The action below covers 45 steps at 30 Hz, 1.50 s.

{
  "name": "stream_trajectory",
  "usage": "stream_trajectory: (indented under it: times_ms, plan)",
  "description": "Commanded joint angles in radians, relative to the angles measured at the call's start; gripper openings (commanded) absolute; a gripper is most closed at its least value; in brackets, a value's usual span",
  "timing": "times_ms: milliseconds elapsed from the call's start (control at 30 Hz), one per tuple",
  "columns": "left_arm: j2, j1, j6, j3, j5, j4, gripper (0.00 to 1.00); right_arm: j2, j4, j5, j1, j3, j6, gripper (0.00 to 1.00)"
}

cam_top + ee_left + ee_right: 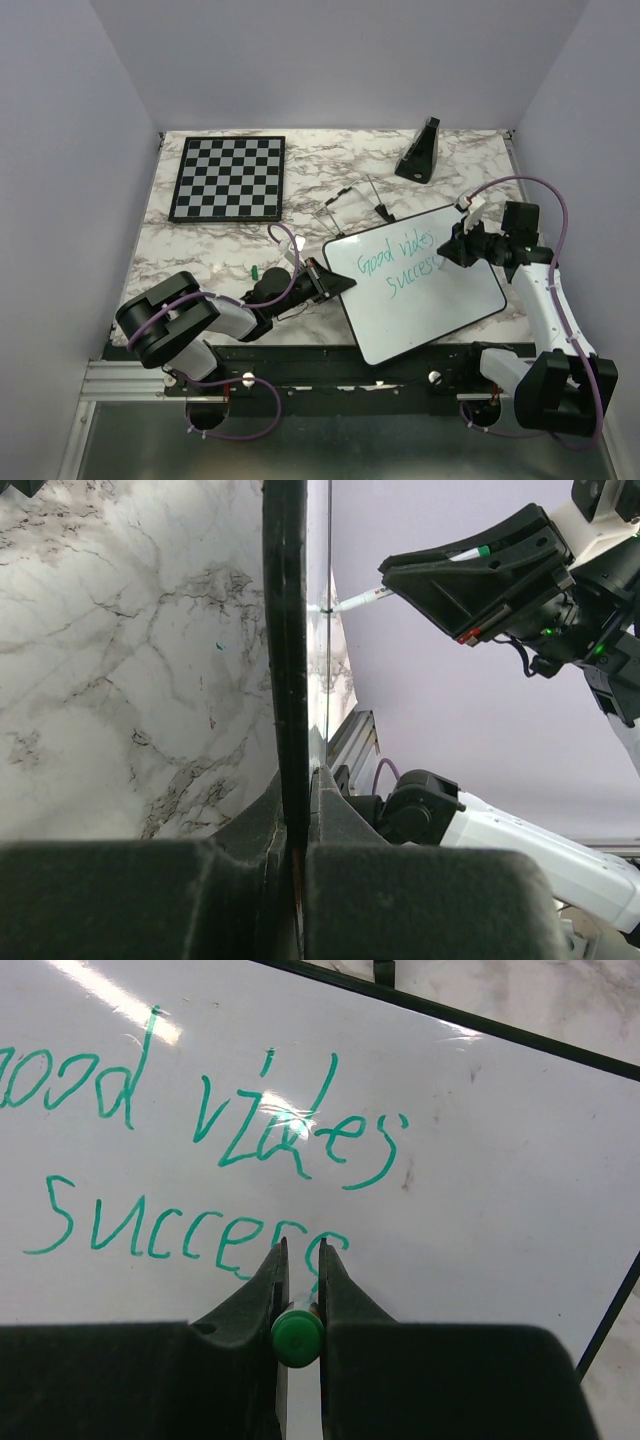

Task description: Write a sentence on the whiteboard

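Note:
The whiteboard point(430, 300) lies tilted at the table's front centre. The sentence point(400, 262) on it reads "Good vibes" and, below that, "Success" in green; no third line shows. My left gripper point(335, 283) is shut on the whiteboard's left rim, which the left wrist view shows edge-on point(290, 630) between the pads point(330, 810). My right gripper point(452, 250) is shut on a green-capped marker point(297, 1337). The marker's tip touches the board at the last letter of "Success" point(335, 1245). The marker also shows in the left wrist view point(358, 600).
A black-and-white chessboard point(228, 177) lies at the back left. A black wedge-shaped stand point(418, 150) sits at the back right. Thin wire pieces point(355, 205) lie behind the board. A small green cap point(255, 272) lies on the marble beside my left arm.

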Motion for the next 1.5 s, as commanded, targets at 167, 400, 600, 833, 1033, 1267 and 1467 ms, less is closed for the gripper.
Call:
stream_trajectory:
  times_ms: [167,400,600,833,1033,1267,1467]
  plan:
    - [-0.007,-0.004,0.054,0.005,-0.044,0.103,0.0,-0.035,-0.11,-0.183,-0.004,0.05,-0.026,0.01]
    - [-0.013,-0.004,0.061,0.002,-0.048,0.089,0.0,-0.139,-0.116,-0.296,-0.006,0.083,0.02,0.01]
    - [-0.006,-0.004,0.057,0.01,-0.047,0.097,0.0,-0.153,-0.11,-0.404,-0.004,0.032,0.001,0.01]
    - [-0.046,-0.004,0.076,0.018,-0.071,0.05,0.0,-0.158,-0.13,-0.41,-0.004,0.044,-0.023,0.01]
    - [-0.076,0.002,0.085,0.021,-0.094,0.02,0.0,-0.182,-0.128,-0.405,-0.004,0.035,-0.042,0.01]
    - [-0.104,0.022,0.082,0.024,-0.102,0.0,0.0,-0.186,-0.136,-0.422,-0.004,0.034,-0.055,0.01]
    - [-0.139,0.056,0.085,0.009,-0.12,-0.019,0.0,-0.186,-0.139,-0.427,-0.004,0.037,-0.066,0.01]
